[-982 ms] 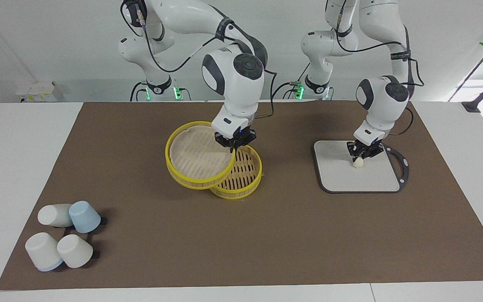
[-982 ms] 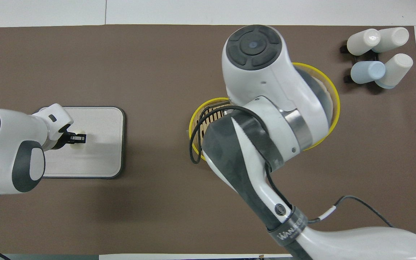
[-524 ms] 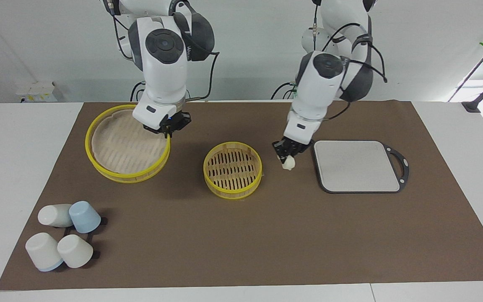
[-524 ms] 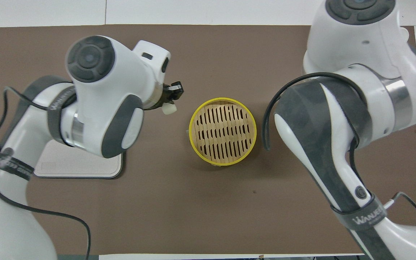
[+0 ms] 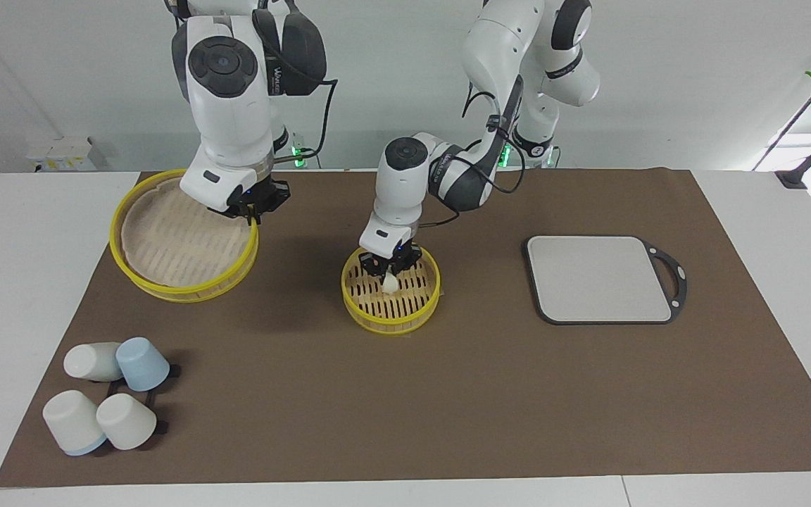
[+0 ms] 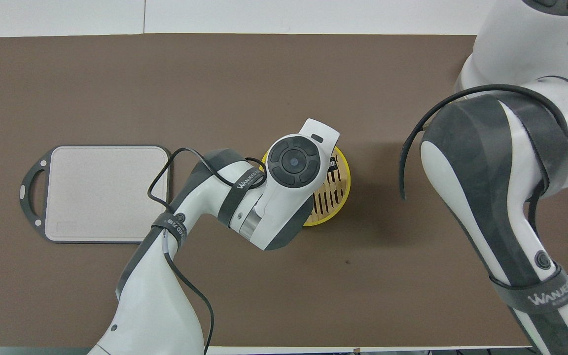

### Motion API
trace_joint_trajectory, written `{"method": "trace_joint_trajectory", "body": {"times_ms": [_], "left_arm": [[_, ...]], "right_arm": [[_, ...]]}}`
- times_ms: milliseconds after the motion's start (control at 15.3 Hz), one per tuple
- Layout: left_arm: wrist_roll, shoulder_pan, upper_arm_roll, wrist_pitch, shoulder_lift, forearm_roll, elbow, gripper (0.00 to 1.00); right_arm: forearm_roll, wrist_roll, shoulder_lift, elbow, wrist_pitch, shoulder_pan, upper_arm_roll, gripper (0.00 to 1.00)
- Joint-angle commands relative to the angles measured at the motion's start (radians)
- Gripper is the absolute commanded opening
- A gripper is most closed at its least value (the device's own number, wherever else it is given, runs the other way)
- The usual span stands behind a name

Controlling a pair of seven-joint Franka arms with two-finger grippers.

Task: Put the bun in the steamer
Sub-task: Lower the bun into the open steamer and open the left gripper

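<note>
- The left gripper (image 5: 390, 270) is pinching the bun (image 5: 391, 282) between its closed fingertips, and the bun is hanging directly beneath the gripper
- The bun is sitting down inside the steamer (image 5: 391, 317), over the middle of its slatted base; whether it is touching the slats cannot be told
- In the overhead view the left arm's wrist is covering most of the steamer (image 6: 340, 190), so the bun is hiding from that camera
- The steamer is holding nothing other than the bun and the fingertips reaching into it
- The right gripper (image 5: 252, 211) is closing tight on the rim of the lid (image 5: 166, 246), gripping it at the edge nearer the steamer
- The lid is being held up above the table toward the right arm's end of the table, with its hollow side facing up, tilting slightly, and nothing is lying in it
- The bun is looking slightly taller than wide, with its long axis running roughly up and down and its narrower top pointing into the gripper
- The board (image 5: 599, 278) is lying flat toward the left arm's end of the table
- Four cups (image 5: 106, 394) are lying clustered at the corner farthest from the robots on the right arm's end
</note>
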Motion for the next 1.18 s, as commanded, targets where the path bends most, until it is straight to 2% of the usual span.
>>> {"method": "trace_joint_trajectory", "body": {"times_ms": [0,65,131,196,262,458,589,786,982,1113], "left_arm": [[-0.006,-0.007,0.015,0.032,-0.001,0.021,-0.019,0.24],[-0.006,-0.007,0.015,0.040,0.002,0.021,-0.019,0.30],[-0.008,-0.007,0.015,0.043,0.002,0.021,-0.021,0.48],[-0.009,-0.007,0.015,0.042,0.002,0.021,-0.021,0.82],[-0.012,-0.007,0.015,0.036,0.002,0.021,-0.021,1.00],[-0.035,-0.005,0.015,-0.004,-0.016,0.021,-0.021,1.00],[-0.021,0.022,0.016,-0.099,-0.096,0.021,-0.025,1.00],[0.090,0.143,0.018,-0.329,-0.249,0.021,-0.030,1.00],[0.363,0.342,0.021,-0.547,-0.381,0.020,-0.015,1.00],[0.553,0.454,0.024,-0.657,-0.440,0.023,0.004,1.00]], "right_arm": [[-0.013,-0.012,-0.031,-0.032,0.008,-0.008,0.011,0.00],[-0.013,-0.009,-0.031,-0.032,0.008,-0.006,0.011,0.00],[-0.013,-0.007,-0.031,-0.032,0.008,-0.006,0.011,0.00],[-0.011,-0.006,-0.031,-0.032,0.009,-0.004,0.012,0.00],[-0.011,-0.006,-0.031,-0.032,0.014,-0.003,0.012,0.00],[-0.007,-0.004,-0.031,-0.032,0.022,0.000,0.012,0.00],[-0.004,-0.002,-0.031,-0.032,0.023,0.002,0.012,0.00],[0.008,0.014,-0.032,-0.042,0.043,0.002,0.012,0.00],[0.059,0.059,-0.035,-0.055,0.092,0.008,0.015,0.00],[0.065,0.167,-0.024,-0.058,0.141,0.073,0.024,0.00]]}}
